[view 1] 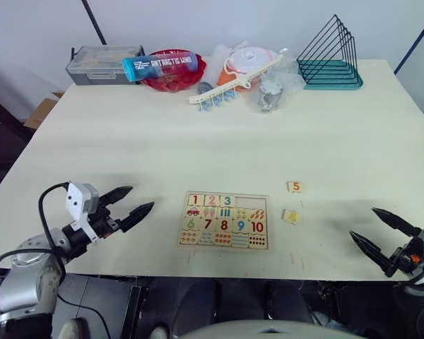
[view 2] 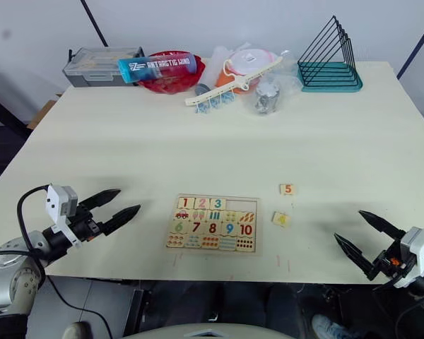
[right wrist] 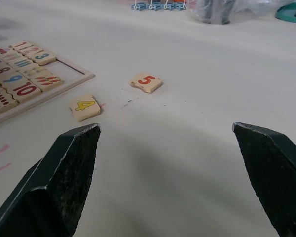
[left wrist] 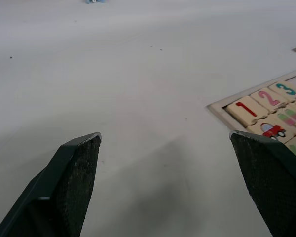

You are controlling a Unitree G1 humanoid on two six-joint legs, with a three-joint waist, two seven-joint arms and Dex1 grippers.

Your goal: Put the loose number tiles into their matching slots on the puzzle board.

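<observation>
We see the puzzle board [view 1: 225, 220] near the table's [view 1: 198, 134] front edge, tiles 1, 2, 3 seated. The 4 tile [view 1: 291, 216] lies at its three o'clock, the 5 tile [view 1: 294, 186] at two o'clock. Our left gripper [view 1: 126, 200] and right gripper [view 1: 376, 232] both gape empty.

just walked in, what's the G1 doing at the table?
It's filling a number puzzle board. Tiles 1, 2 and 3 sit in the top row of slots; the last two slots are empty. The 5 tile and the yellow 4 tile lie loose on the table to the board's right. Neither arm holds anything: the left gripper and right gripper hover at the near edge, jaws open.
</observation>
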